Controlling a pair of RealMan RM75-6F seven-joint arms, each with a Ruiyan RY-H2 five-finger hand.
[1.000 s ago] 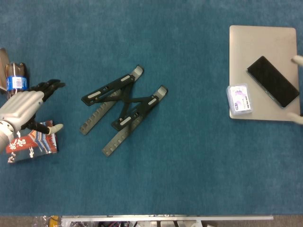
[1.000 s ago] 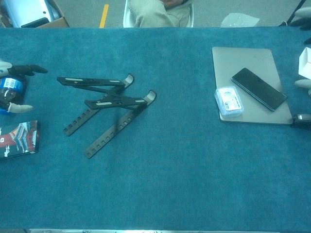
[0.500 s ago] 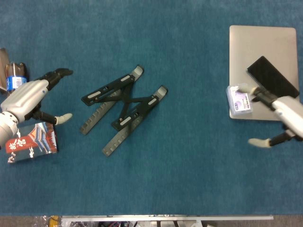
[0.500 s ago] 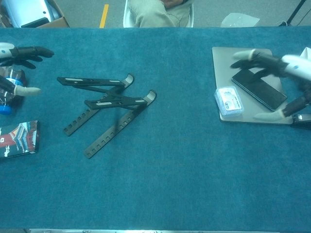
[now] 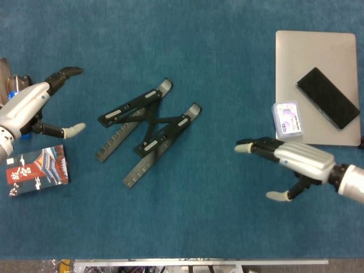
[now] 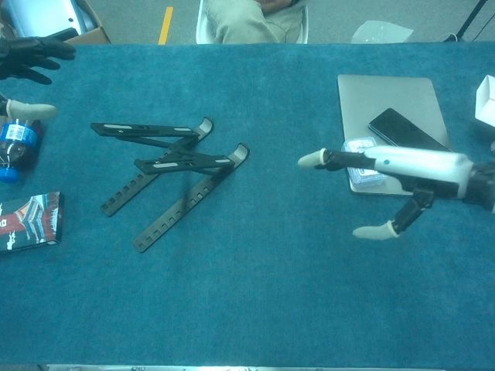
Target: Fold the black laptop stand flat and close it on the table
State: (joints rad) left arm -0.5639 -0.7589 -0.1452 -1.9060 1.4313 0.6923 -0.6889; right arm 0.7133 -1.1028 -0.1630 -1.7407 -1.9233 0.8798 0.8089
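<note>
The black laptop stand (image 5: 147,130) (image 6: 166,165) stands unfolded on the blue table, its two arms raised and its notched legs spread toward the front left. My left hand (image 5: 34,106) (image 6: 27,66) hovers open to the stand's left, apart from it, fingers spread. To the stand's right my right hand (image 5: 291,162) (image 6: 394,178) is also open, fingers and thumb apart, pointing toward the stand with a wide gap of table between them. Neither hand holds anything.
A closed silver laptop (image 5: 316,62) (image 6: 387,104) lies at the right with a black phone (image 5: 328,97) and a small clear box (image 5: 286,118) on it. A cola bottle (image 6: 15,139) and a red packet (image 5: 37,170) (image 6: 29,219) sit at the left edge.
My right hand has swung from the laptop at the far right leftward and nearer, toward the stand. The left hand has lifted and shifted slightly away from the bottle. The stand has not moved.
</note>
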